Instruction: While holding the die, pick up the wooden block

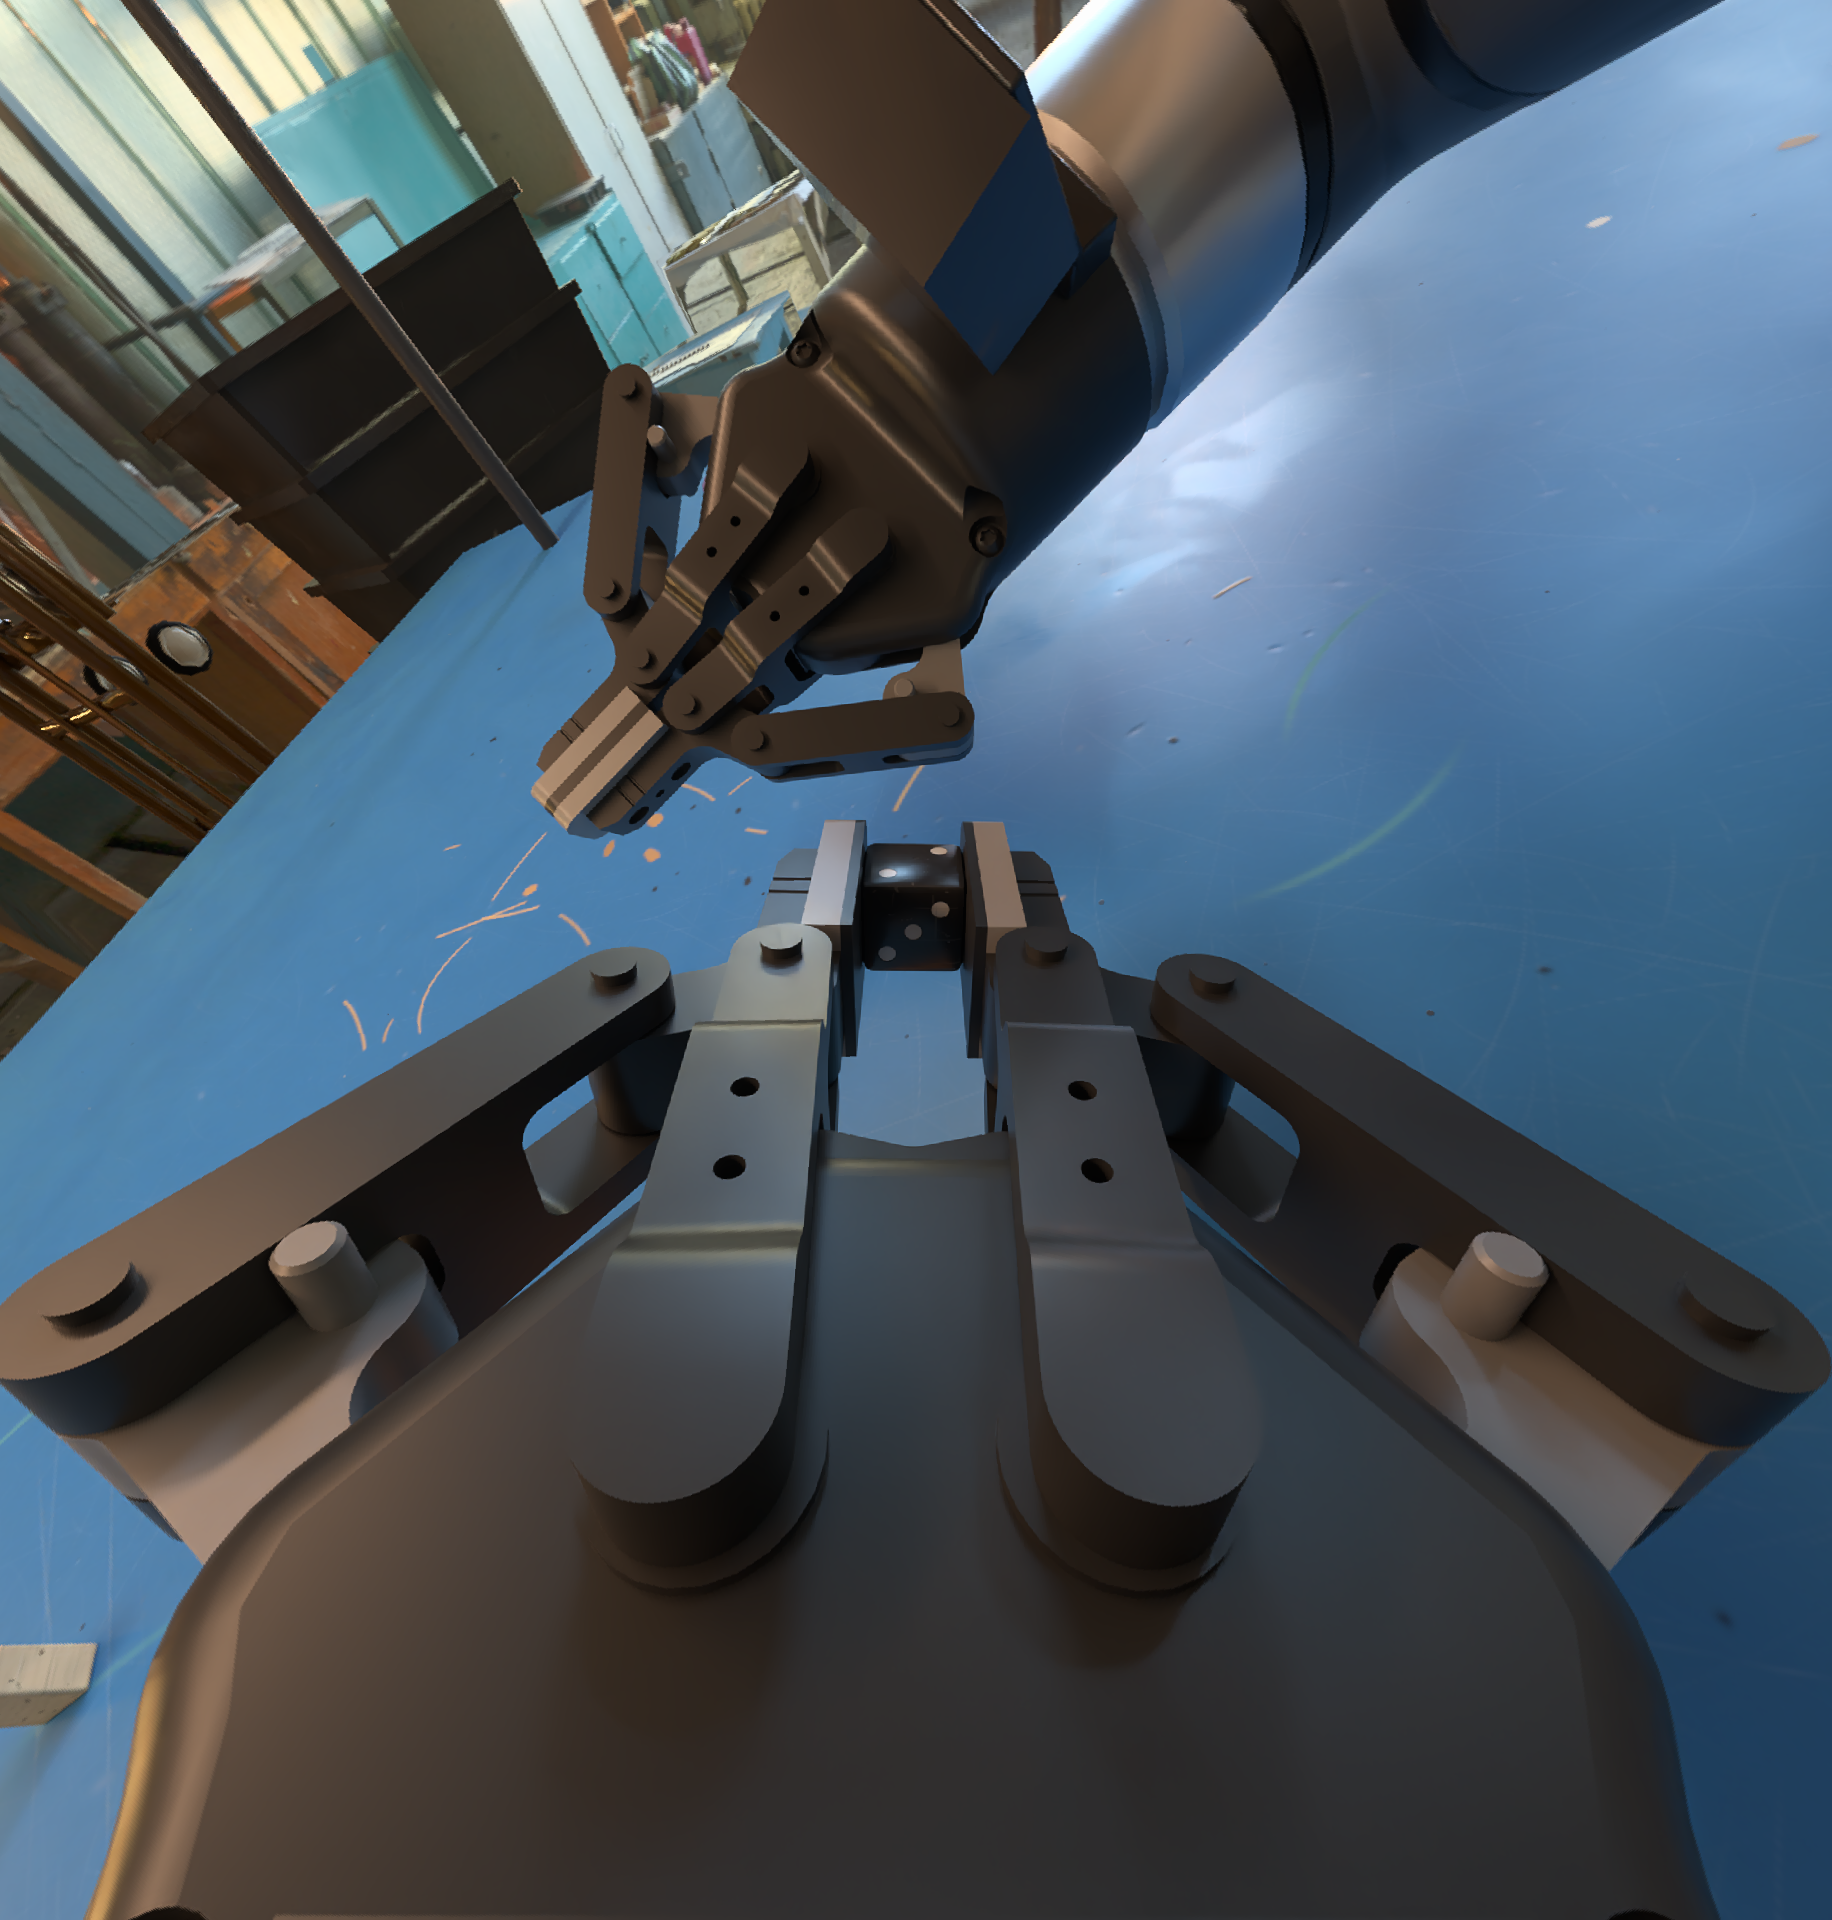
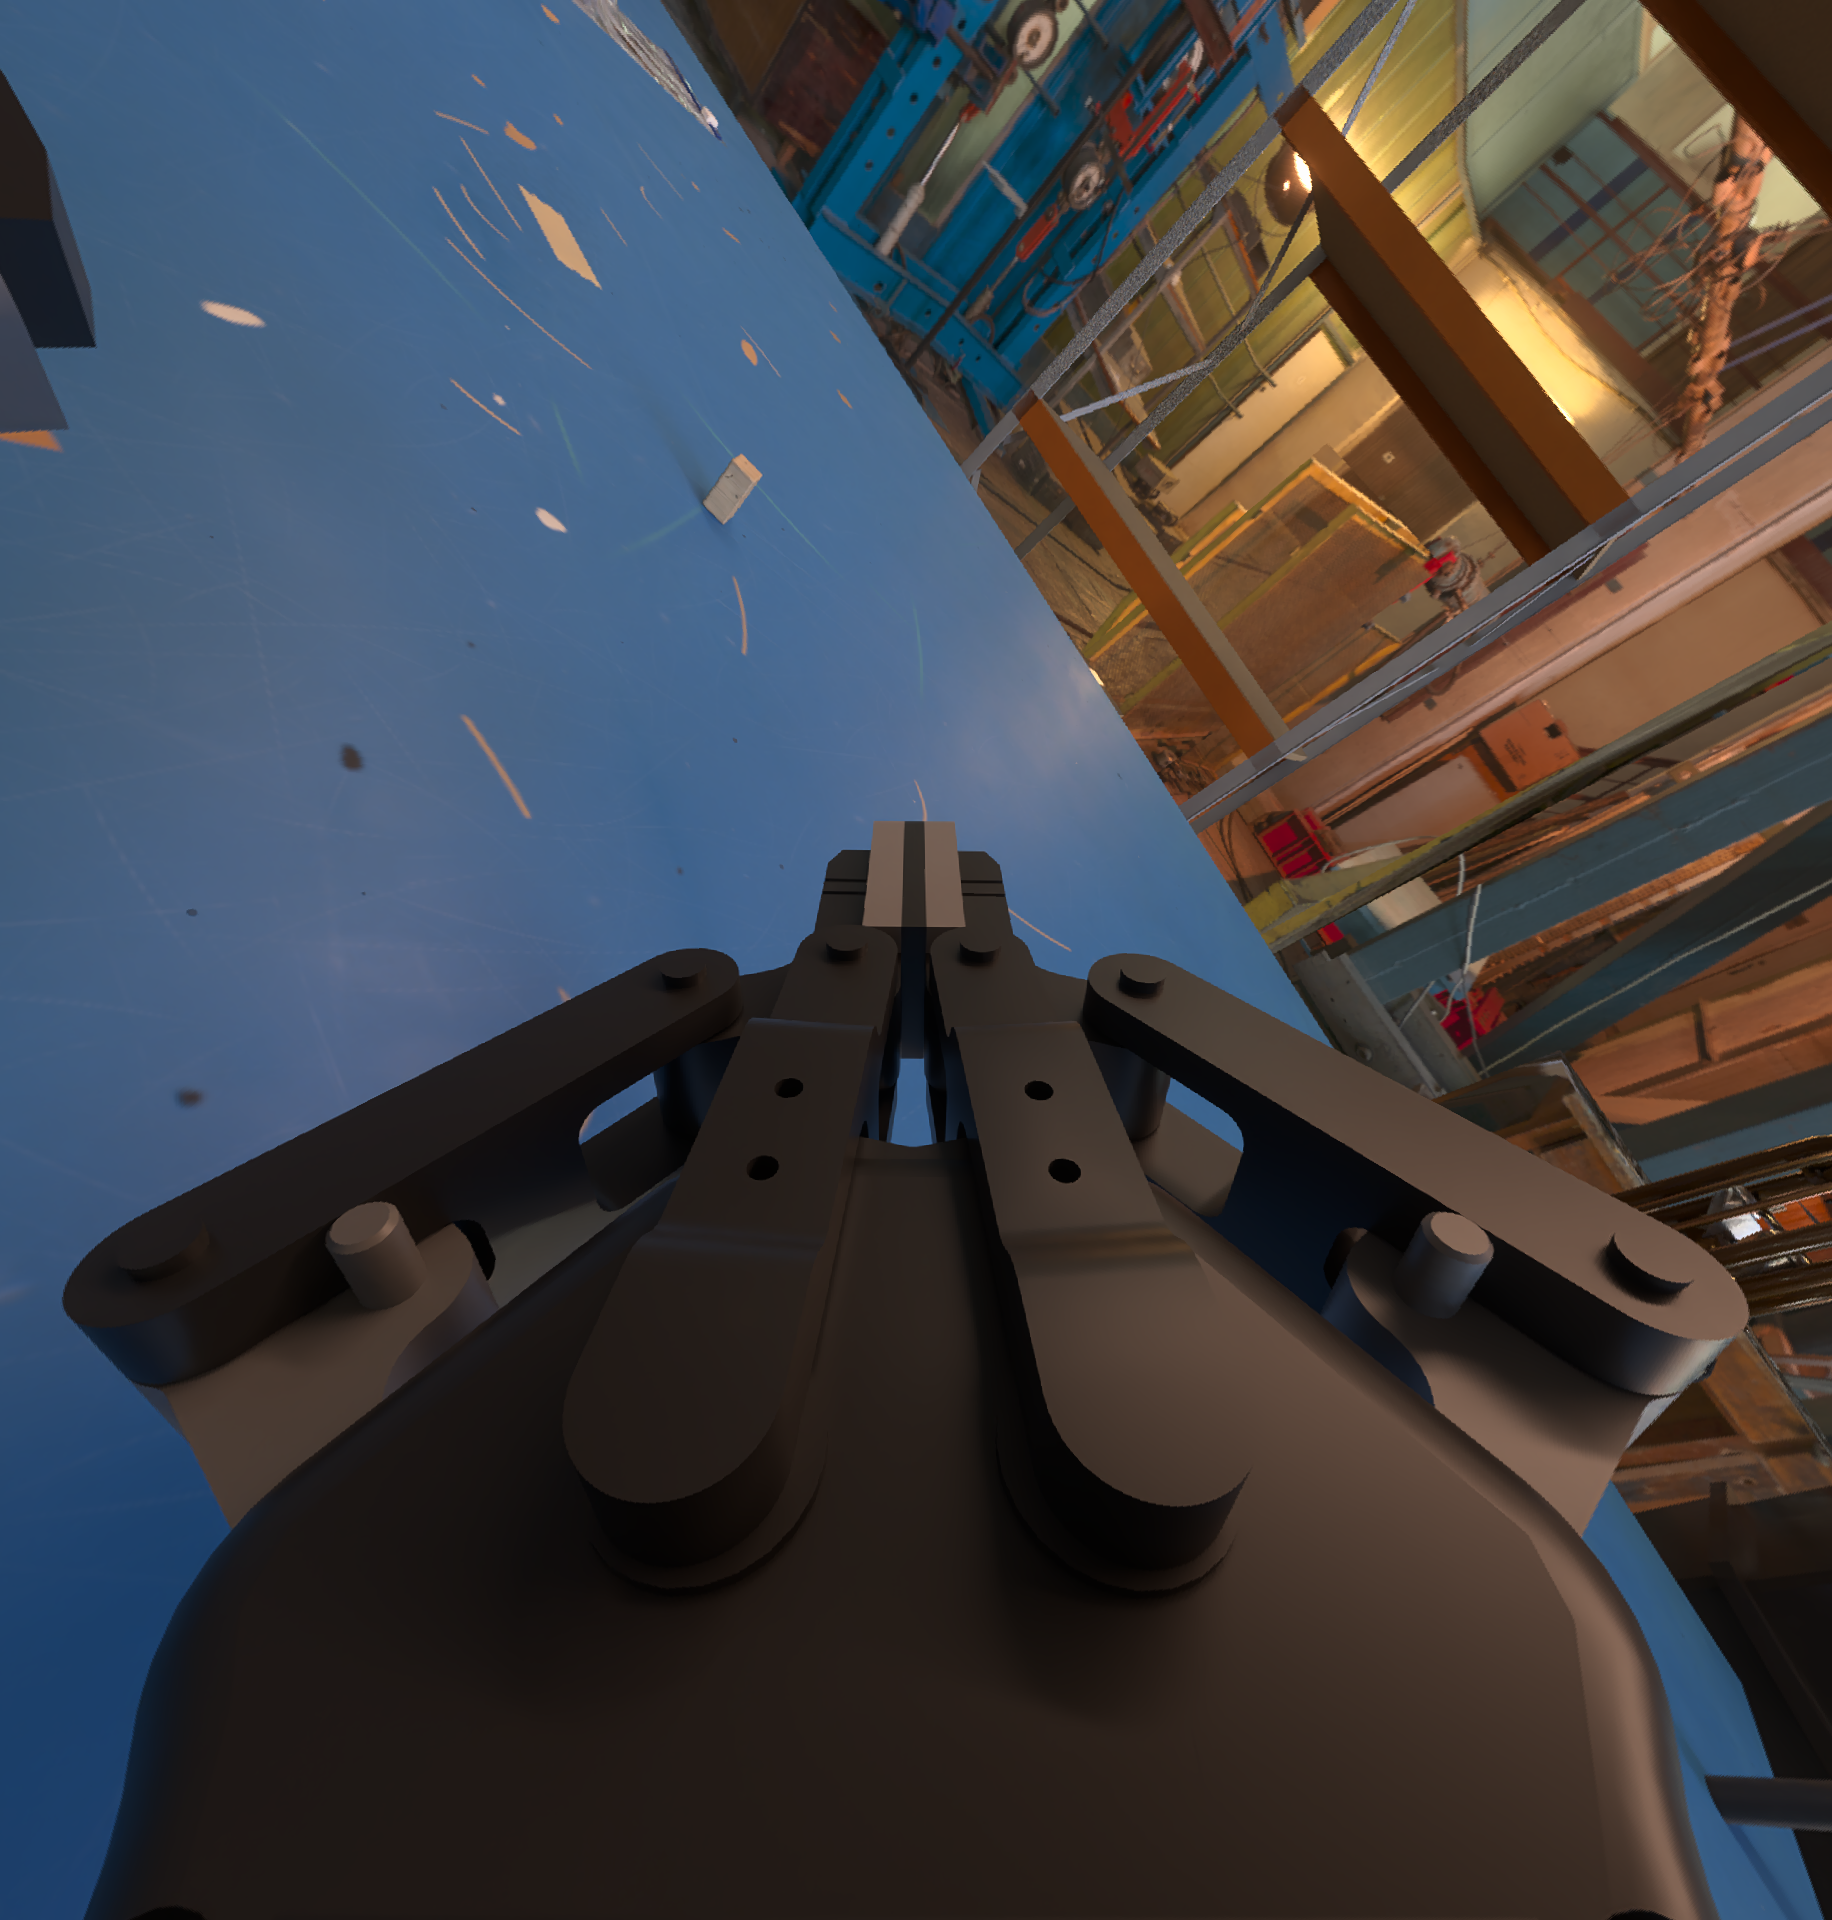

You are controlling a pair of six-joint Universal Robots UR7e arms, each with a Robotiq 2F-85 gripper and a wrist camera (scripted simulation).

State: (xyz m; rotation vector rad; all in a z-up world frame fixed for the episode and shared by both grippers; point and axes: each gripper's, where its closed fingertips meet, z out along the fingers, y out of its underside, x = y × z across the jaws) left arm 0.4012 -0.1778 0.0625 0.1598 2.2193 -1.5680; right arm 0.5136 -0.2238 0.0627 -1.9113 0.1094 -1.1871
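Between the two pads of my left gripper point(image 1: 913, 902), near the middle of the left wrist view, sits the die point(image 1: 913, 904). It is black with white dots. My two fingers press on its two sides, so I am clamped on it. It hangs above the blue table point(image 1: 1411, 831), which has orange scratches on it.

Just above and to the left of the die in the same view is my right gripper point(image 1: 605, 764). Its pads are pressed flat together with nothing between them. It tilts down toward the table and does not touch the die.

Down in the lower left corner of the left wrist view lies the wooden block point(image 1: 24, 1683). It is pale and sits flat on the table, well apart from both of my grippers.

Over in the right wrist view, my right gripper point(image 2: 913, 873) is in the middle, with its pads together. The wooden block point(image 2: 732, 488) looks small there, above and to the left of my fingertips, alone on the blue table point(image 2: 320, 675). A dark corner of my other arm point(image 2: 8, 260) pokes in at the upper left edge
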